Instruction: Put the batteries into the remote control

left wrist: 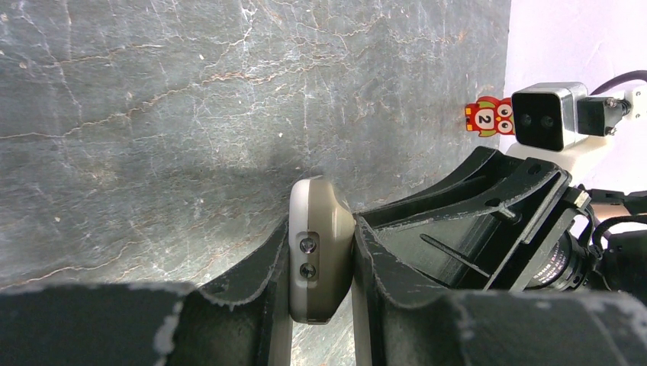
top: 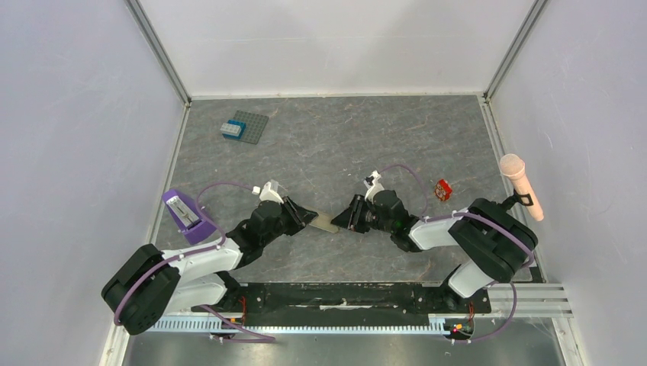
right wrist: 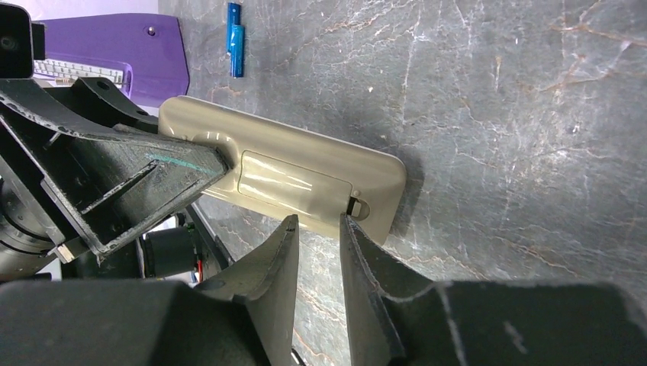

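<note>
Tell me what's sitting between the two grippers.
The remote control, clamped by the left gripper; the top view shows it, with the right gripper at its other end.

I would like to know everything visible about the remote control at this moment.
The remote control is a slim beige plastic handset with rounded corners, seen from its back. Its battery cover is closed, with a latch near one end. Two small screw-like dots mark its end face. The left gripper clamps the other end, holding it between both arms. The right gripper, fingers slightly apart, sits at its edge by the latch; whether they touch is unclear.
</note>
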